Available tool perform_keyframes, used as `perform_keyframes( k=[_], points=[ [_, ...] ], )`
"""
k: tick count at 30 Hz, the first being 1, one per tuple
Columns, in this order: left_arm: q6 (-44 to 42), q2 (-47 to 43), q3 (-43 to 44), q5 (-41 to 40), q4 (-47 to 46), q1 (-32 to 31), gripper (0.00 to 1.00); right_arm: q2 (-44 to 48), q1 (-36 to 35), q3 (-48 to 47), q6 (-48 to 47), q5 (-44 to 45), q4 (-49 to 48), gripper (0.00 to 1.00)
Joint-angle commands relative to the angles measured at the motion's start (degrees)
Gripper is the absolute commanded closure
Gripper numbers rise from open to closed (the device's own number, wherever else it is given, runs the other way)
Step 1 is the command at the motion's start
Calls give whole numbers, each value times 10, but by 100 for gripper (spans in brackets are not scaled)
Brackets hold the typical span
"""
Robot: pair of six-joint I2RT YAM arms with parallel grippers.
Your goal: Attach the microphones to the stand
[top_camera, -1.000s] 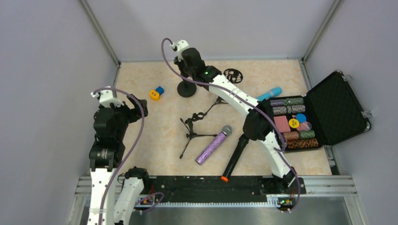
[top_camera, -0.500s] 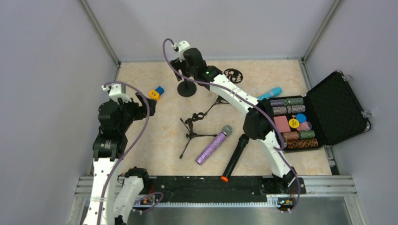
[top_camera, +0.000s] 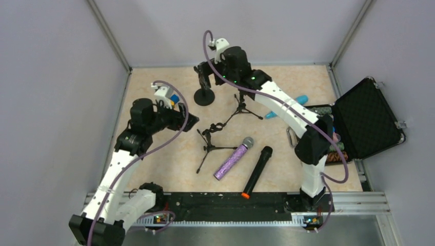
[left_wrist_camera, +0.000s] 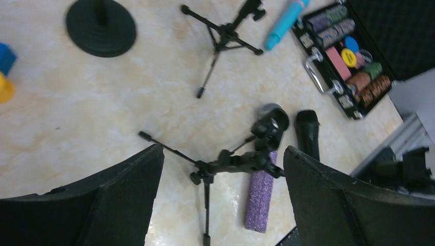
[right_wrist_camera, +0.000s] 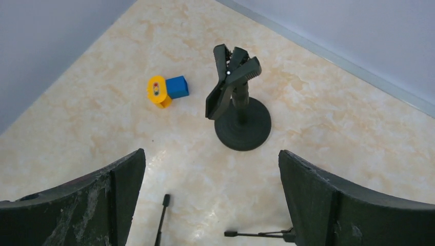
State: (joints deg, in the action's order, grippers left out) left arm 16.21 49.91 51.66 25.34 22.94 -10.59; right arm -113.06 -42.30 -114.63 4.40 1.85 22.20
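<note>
Three mics lie loose: purple mic (top_camera: 233,158) and black mic (top_camera: 256,171) slant toward the near edge of the desk (top_camera: 179,169), blue mic (left_wrist_camera: 284,23) rightward. Nearer the pair, the left gripper (left_wrist_camera: 221,152), released; the right gripper (right_wrist_camera: 211,151), released, faces the stand (right_wrist_camera: 242,123).

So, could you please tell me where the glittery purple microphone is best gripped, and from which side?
I'd take the glittery purple microphone by the handle near its butt end, from straight above, jaws across it. It lies flat; the tripod stand reaches its grille end and the black microphone lies beside.
</note>
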Motion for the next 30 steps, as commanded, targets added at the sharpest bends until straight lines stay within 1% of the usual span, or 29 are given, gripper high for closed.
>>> perform_keyframes(
  k=[1, 4, 9, 12, 16, 19, 21, 22, 25, 28, 30],
  points=[
    [-48, 34, 43, -11, -24, -87, 9, 97, 47, 85, 73, -96, -34, 1],
    [-64, 56, 45, -41, -20, -138, 10, 159, 69, 161, 97, -119, -63, 1],
    [-84, 94, 45, -100, -16, -197, 10, 246, 100, 252, 122, -132, -93, 1],
    [-85, 122, 46, -126, -22, -231, 10, 268, 107, 281, 123, -131, -98, 1],
    [-91, 163, 56, -176, -25, -269, 12, 274, 116, 294, 125, -141, -94, 1],
    [-99, 188, 64, -205, -19, -286, 18, 273, 118, 297, 123, -144, -89, 1],
    [-104, 198, 65, -213, -15, -292, 26, 274, 120, 298, 122, -145, -87, 1],
    [-104, 202, 66, -215, -13, -293, 33, 274, 122, 299, 121, -145, -87, 1],
    [-106, 205, 66, -225, -11, -293, 57, 278, 125, 302, 120, -144, -87, 1],
    [-110, 203, 69, -247, -10, -293, 79, 282, 126, 304, 120, -145, -87, 1],
    [-111, 202, 71, -284, -10, -293, 92, 285, 126, 306, 118, -144, -86, 1]
  ],
)
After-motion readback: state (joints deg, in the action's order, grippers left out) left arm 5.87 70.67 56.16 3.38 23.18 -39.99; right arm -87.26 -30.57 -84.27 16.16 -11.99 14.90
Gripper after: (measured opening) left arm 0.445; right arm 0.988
